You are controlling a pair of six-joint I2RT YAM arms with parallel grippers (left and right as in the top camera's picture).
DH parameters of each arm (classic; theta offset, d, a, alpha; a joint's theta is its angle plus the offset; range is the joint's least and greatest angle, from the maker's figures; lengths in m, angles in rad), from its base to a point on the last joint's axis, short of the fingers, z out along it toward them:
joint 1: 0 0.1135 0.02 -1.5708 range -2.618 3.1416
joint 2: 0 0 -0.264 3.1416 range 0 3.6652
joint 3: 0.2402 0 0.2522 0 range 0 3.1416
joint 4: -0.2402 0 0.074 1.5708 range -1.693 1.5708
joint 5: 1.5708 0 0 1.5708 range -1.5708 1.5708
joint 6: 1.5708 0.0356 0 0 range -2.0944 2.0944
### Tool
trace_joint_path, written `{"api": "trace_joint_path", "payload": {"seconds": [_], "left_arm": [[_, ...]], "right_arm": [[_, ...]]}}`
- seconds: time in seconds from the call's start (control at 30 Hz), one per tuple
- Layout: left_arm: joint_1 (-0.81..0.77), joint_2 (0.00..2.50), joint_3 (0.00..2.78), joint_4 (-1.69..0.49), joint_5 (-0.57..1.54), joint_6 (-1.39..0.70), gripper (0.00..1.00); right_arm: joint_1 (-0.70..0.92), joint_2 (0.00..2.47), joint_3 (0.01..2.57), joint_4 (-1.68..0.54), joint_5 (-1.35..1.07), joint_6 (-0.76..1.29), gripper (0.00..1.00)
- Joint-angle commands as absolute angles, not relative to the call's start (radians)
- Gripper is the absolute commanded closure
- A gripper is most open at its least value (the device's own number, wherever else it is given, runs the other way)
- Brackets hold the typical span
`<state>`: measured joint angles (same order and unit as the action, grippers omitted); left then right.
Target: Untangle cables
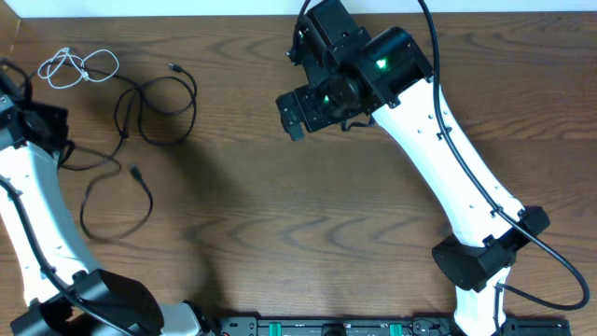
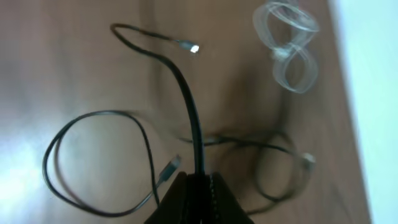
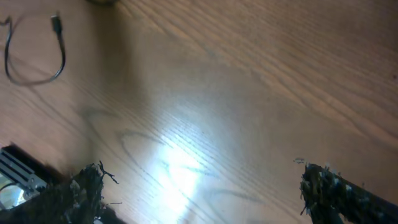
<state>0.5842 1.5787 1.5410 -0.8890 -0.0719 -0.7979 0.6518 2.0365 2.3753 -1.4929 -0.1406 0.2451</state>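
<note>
In the left wrist view my left gripper [image 2: 200,182] is shut on a black cable [image 2: 189,106], which rises from the jaws and bends over to a small plug [image 2: 193,48]. A second black cable [image 2: 74,155] loops on the table to the left, its plug end [image 2: 169,168] lying close to the jaws. The short white cable [image 2: 289,53] is coiled at the upper right. Overhead, the white cable [image 1: 79,67] lies at the far left corner, with the black cables [image 1: 159,103] beside it. My right gripper [image 1: 297,112] hangs open over bare wood, away from all of them.
The wooden table's far edge [image 1: 187,11] runs just behind the white cable. My left arm [image 1: 33,215] stands along the left side and my right arm [image 1: 448,159] crosses the right half. A black cable loop [image 3: 34,71] shows at the upper left of the right wrist view.
</note>
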Motion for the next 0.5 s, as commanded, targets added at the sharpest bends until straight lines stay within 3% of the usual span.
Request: {"api": "trace_joint_path", "payload": {"seconds": [0.0, 0.47], "left_arm": [[0.63, 1.582, 1.539, -0.922, -0.177, -0.94, 0.93], [0.791, 1.585, 1.404, -0.962, -0.166, -1.084, 0.92]], "right_arm": [[0.649, 2.037, 2.374, -1.504, -0.139, 0.245, 0.01], [0.649, 2.037, 2.374, -1.492, -0.14, 0.246, 0.01]]}}
